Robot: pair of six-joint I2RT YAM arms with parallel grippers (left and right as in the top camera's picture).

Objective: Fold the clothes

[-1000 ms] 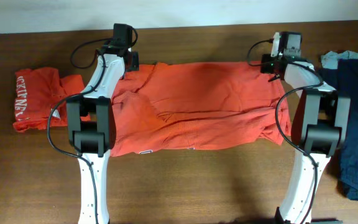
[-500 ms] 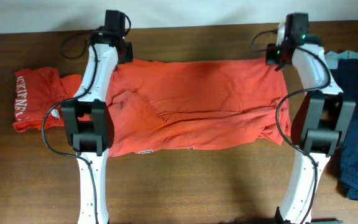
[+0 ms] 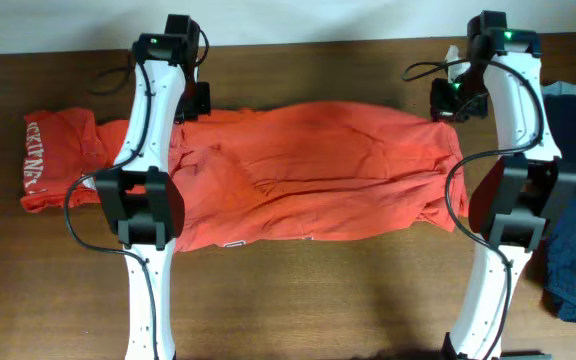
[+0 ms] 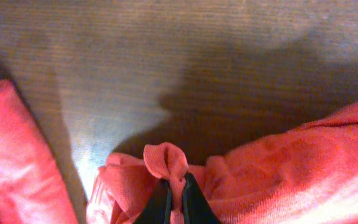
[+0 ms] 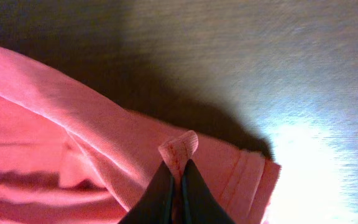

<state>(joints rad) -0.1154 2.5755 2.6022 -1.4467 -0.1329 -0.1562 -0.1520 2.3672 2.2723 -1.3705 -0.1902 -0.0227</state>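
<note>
Lifted higher, T-shirt (image 3: 318, 170) far edge sags between left fingers (image 4: 159, 208) and right fingers (image 5: 156, 202).

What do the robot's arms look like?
The left arm and right arm are white tubes joined by chunky black blocks, with thin black cables looping alongside. A small green light glows near each wrist. The left claw and right claw are slim and black.

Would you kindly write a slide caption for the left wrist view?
Left gripper pinching a bunched edge of the red-orange T-shirt over the wooden table.
</note>
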